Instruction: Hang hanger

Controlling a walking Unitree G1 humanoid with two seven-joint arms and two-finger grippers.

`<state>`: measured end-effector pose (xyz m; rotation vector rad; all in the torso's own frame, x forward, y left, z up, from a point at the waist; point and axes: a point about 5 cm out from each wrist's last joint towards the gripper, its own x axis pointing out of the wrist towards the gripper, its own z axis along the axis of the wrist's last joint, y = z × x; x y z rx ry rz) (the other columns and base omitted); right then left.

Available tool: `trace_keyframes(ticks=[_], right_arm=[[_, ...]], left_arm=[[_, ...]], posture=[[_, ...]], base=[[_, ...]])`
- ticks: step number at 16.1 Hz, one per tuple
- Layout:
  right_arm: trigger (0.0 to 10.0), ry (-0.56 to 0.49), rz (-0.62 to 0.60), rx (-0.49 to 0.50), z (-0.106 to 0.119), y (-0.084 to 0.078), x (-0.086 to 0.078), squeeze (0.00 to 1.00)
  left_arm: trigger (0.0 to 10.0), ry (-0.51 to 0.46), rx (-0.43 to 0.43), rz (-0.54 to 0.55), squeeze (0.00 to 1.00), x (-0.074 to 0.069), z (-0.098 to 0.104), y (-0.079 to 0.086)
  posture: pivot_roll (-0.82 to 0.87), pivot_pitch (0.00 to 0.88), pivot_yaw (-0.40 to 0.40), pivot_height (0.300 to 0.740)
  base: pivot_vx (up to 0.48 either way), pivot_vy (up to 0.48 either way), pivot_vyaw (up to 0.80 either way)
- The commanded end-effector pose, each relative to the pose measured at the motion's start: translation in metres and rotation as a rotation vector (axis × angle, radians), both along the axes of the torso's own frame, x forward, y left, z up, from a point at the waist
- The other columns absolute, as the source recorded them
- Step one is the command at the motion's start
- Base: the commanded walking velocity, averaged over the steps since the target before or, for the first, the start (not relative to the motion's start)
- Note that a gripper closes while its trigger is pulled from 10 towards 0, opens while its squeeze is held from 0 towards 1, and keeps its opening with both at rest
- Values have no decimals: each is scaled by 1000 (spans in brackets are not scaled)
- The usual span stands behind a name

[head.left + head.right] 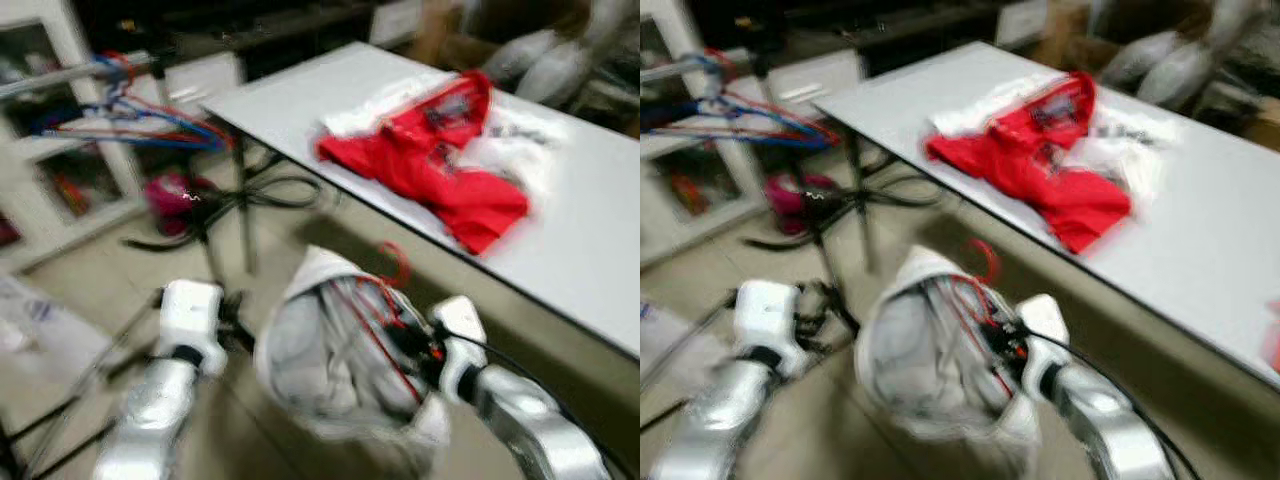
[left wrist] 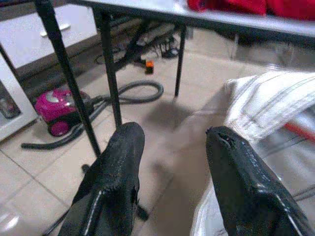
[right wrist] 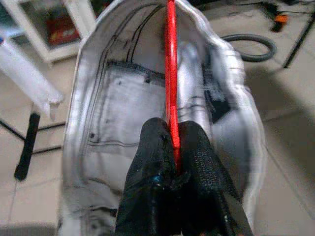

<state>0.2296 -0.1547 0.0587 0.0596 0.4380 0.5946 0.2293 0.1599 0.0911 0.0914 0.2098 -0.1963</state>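
Note:
A red hanger (image 3: pixel 171 73) carries a white garment (image 1: pixel 320 360), and its hook (image 1: pixel 395 262) sticks up above the waistband. My right gripper (image 3: pixel 173 135) is shut on the hanger's red bar and holds it low in front of me, beside the table. To the left of the garment, my left gripper (image 2: pixel 172 135) is open with nothing between its fingers. At the far left stands a clothes rail (image 1: pixel 60 75) with several blue and red hangers (image 1: pixel 140 120) on it. The eye views are blurred.
A white table (image 1: pixel 580 250) runs along the right with a red shirt (image 1: pixel 440 165) and white clothes on it. A pink vacuum cleaner (image 1: pixel 170 195) and its hose lie on the tiled floor under the rail. White cabinets stand behind.

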Motion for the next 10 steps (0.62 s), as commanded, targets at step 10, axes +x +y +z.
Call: trace_keyframes(ticks=[10], right_arm=[[10000, -179, 81, 60, 37, 14, 16, 0]], left_arm=[[10000, -24, 55, 7, 0, -3, 10, 10]], posture=[[180, 16, -54, 740]], base=[[453, 0, 800]])
